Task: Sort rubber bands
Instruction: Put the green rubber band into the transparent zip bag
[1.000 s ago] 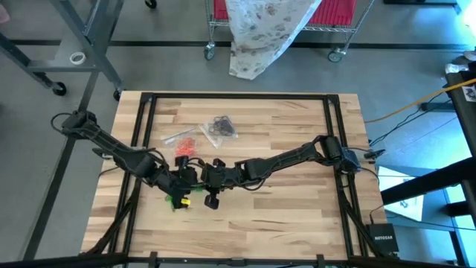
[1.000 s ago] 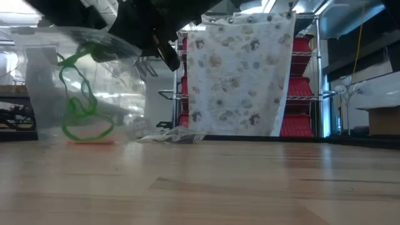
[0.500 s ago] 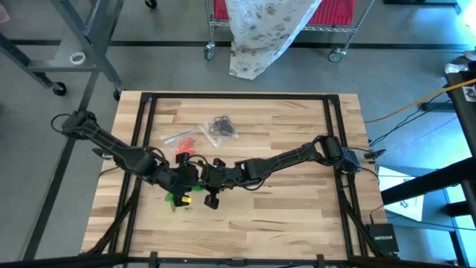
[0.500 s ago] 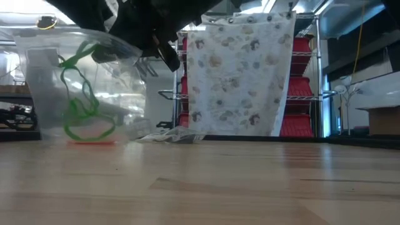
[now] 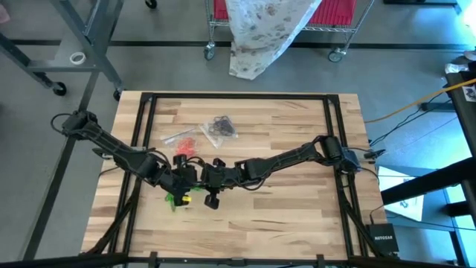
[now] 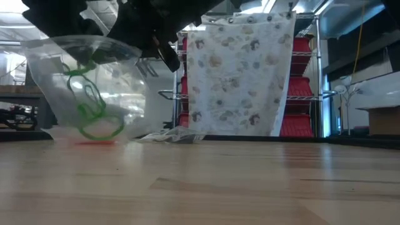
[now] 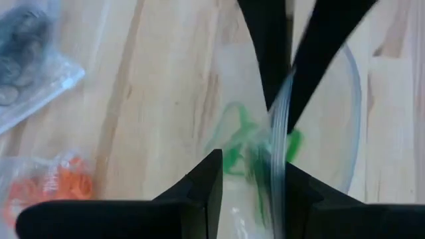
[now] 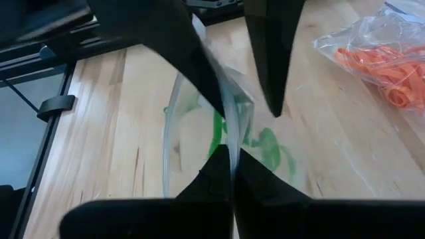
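Two arms meet mid-table | left gripper [image 5: 184, 179] stands open at clear bag [image 6: 94, 87] rim | right gripper [image 5: 199, 177] clamps it

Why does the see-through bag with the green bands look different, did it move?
Yes. In the low view the clear bag has tilted, and its green rubber bands swung right, toward the flowered cloth.

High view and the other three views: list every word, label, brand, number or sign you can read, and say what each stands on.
"NETGEAR", only just legible: on the small black box on the floor, right of the table, in the high view.
White tag at the high view's right edge: dark marks, too small to read.
Low view and both wrist views: no text on the clear bags, rubber bands or grippers.
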`<act>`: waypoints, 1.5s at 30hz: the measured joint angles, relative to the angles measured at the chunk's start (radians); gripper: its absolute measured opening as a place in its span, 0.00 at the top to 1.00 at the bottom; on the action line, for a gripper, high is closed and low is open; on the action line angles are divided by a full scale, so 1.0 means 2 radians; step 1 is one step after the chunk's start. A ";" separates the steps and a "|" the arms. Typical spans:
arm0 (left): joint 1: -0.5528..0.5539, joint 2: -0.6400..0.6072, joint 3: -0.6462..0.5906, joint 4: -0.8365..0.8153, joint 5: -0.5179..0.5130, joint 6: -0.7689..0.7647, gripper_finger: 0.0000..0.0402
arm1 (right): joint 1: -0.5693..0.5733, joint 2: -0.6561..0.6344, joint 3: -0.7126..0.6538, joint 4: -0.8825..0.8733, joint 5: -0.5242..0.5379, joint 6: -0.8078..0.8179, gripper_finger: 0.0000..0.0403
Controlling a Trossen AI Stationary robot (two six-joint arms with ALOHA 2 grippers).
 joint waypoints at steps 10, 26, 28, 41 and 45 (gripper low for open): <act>0.001 0.000 -0.008 0.075 0.022 0.025 0.78 | 0.000 0.000 0.000 0.004 0.000 0.000 1.00; 0.000 -0.002 0.062 -0.019 0.034 -0.003 0.78 | 0.000 0.000 0.000 0.003 0.000 0.000 1.00; 0.000 -0.003 0.073 -0.027 0.034 0.008 0.78 | 0.000 0.000 0.000 0.002 0.000 0.000 1.00; -0.098 -0.027 0.094 -0.152 0.046 -0.169 0.78 | 0.000 0.000 0.000 -0.002 0.000 -0.003 1.00; -0.149 -0.048 0.095 -0.187 0.003 -0.265 0.78 | 0.000 0.000 0.000 -0.003 0.000 -0.003 1.00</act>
